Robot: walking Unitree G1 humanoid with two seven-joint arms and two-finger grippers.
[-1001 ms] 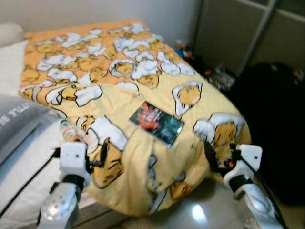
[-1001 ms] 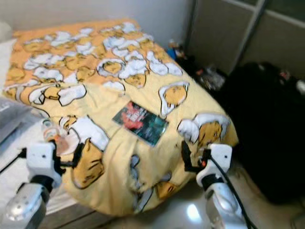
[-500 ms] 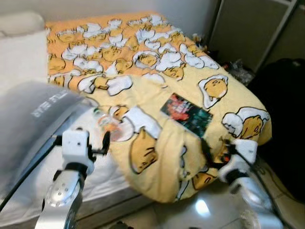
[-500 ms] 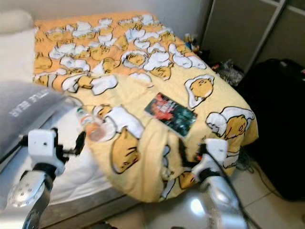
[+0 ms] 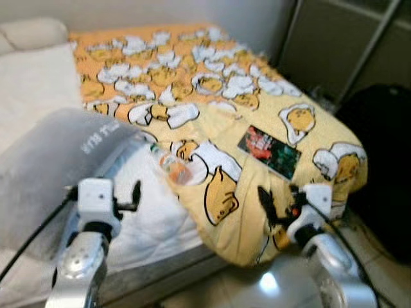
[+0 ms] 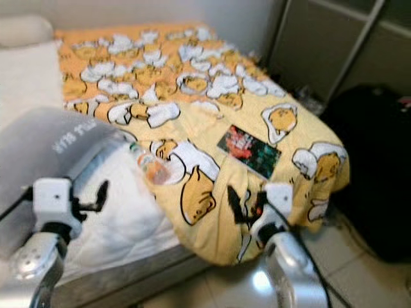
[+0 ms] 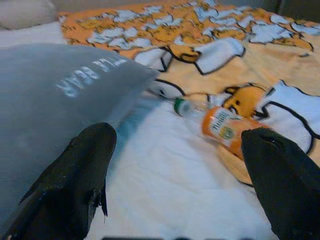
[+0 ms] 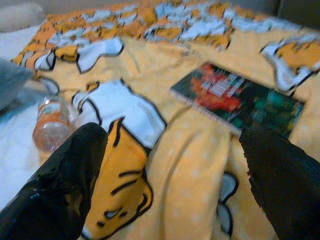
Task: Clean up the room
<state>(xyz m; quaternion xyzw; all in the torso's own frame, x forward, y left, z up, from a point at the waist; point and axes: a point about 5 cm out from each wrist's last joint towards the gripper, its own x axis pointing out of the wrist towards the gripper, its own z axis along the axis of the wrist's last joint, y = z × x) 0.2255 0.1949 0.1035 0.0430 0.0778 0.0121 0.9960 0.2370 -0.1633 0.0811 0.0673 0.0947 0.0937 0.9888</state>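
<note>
Left eye view: yellow blanket (image 5: 212,96) with egg pictures covers bed. Small bottle (image 5: 172,168) (orange label, lying down) rests at blanket edge, on white sheet (image 5: 154,218). Book (image 5: 270,151) lies flat on blanket, well apart from bottle. Grey pillow (image 5: 58,167) near bottle. Left gripper (image 7: 175,185) hangs over sheet, fingers wide apart, empty. Right gripper (image 8: 170,180) over blanket near book, fingers wide apart too.

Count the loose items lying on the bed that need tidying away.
2. A clear plastic bottle with an orange label lies at the yellow egg-print blanket's edge, beside the grey pillow. A dark, glossy book lies flat on the blanket nearer the foot. Folds may hide more.
</note>
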